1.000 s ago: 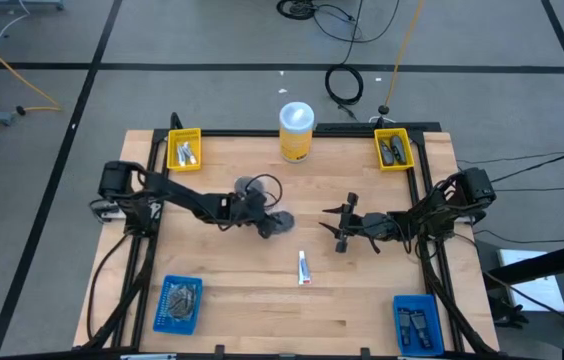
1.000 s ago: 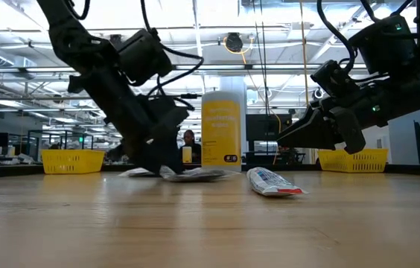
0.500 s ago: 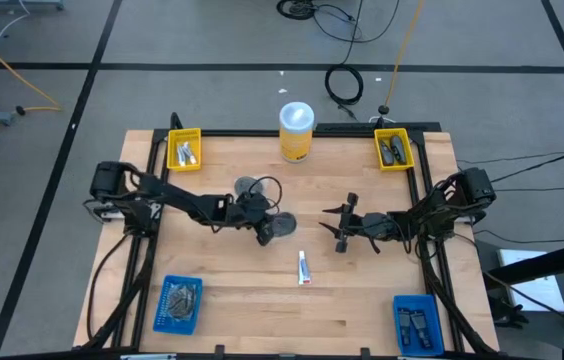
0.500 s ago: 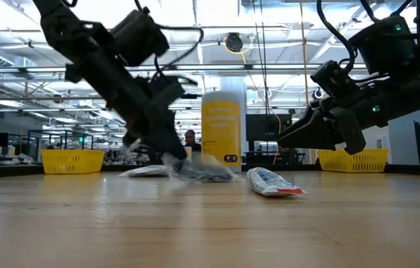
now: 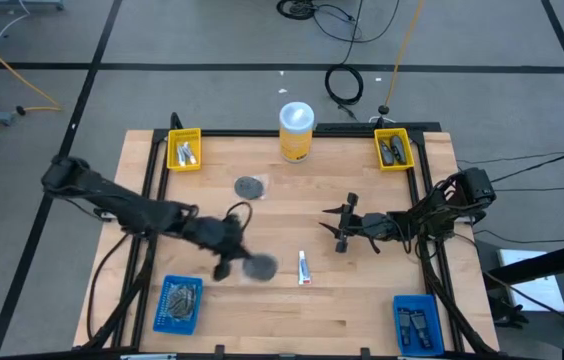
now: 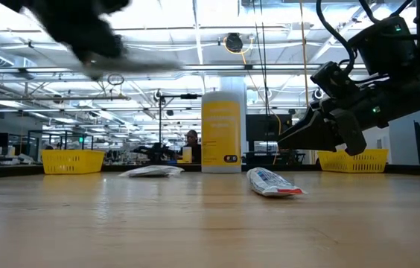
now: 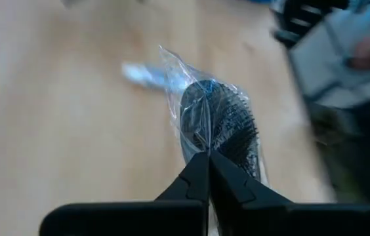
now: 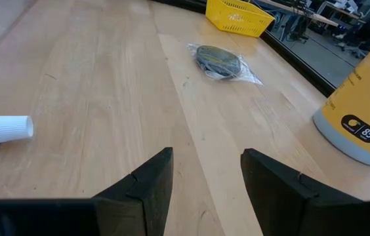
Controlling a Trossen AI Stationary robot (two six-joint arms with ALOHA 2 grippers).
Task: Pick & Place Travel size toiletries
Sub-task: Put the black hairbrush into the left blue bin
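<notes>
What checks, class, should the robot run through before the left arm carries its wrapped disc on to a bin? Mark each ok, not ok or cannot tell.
1. Left gripper shut on the wrapped disc: ok, pinching the clear wrapper.
2. Disc lifted off the table: ok, nothing of it shows on the tabletop in the low view.
3. Right gripper out of the way: ok, open and empty on the right side.
4. Tube clear of the path: cannot tell, it lies close beside the disc.
5. Blue bin has room: cannot tell.
</notes>
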